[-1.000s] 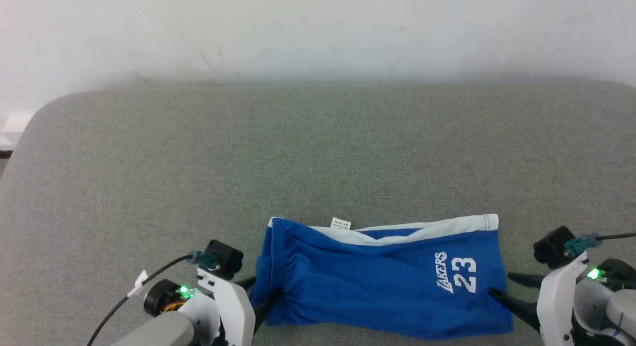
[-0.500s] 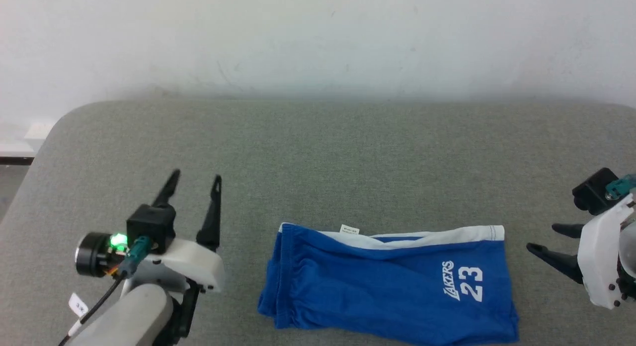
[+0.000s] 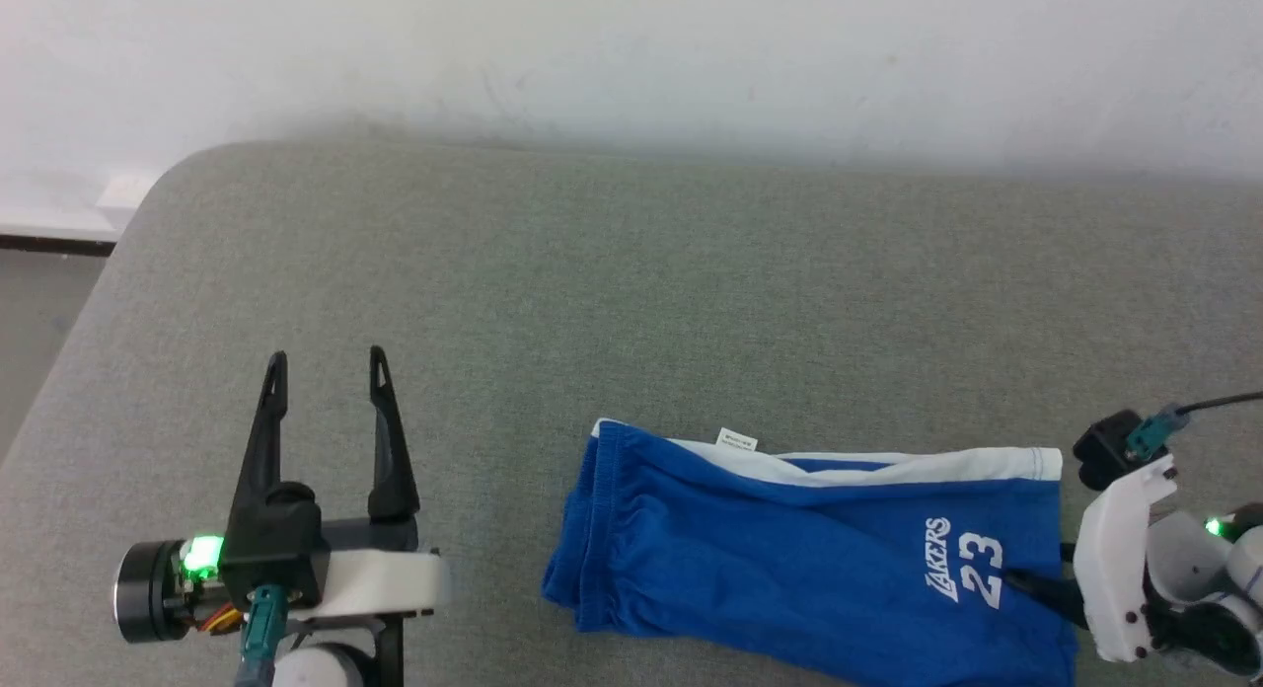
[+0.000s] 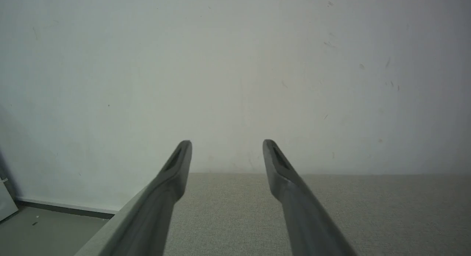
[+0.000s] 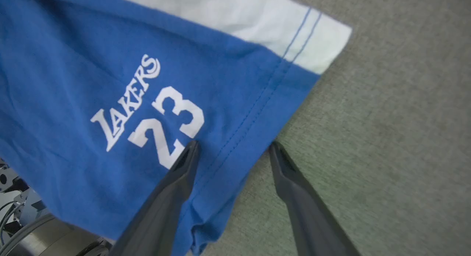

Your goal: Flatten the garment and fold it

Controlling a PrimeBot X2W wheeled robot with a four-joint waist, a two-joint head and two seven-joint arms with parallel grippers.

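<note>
While the garment [image 3: 789, 559] lies spread on the gray cushioned surface [image 3: 631, 302], near the front edge and right of centre in the head view, the right gripper [image 5: 232, 145] sits at its hem end with the jaws apart and clamped on nothing. The right wrist view shows one of its fingers [image 5: 173, 189] over the blue cloth, its tip at the foot of the white "Lakers 23" print [image 5: 147, 109]. The other finger is over bare gray surface just past the hem. The stitched hem edge runs between the two tips (whether either tip presses on the cloth I cannot tell). The near hem corner is slightly rumpled.

A white stripe [image 3: 937, 467] runs along the garment's far edge. The gathered waistband [image 3: 592, 529] forms the end toward the robot's left, and a small white tag [image 3: 737, 437] pokes out along the far edge close to that end.

The left gripper [image 3: 326, 356] is well apart from the garment, out beyond the waistband end. Its two dark fingers are spread wide and point away from the robot toward the pale wall [image 3: 631, 55]. From the left wrist view, they rise over the gray surface near its rounded edge, with the wall behind them.
</note>
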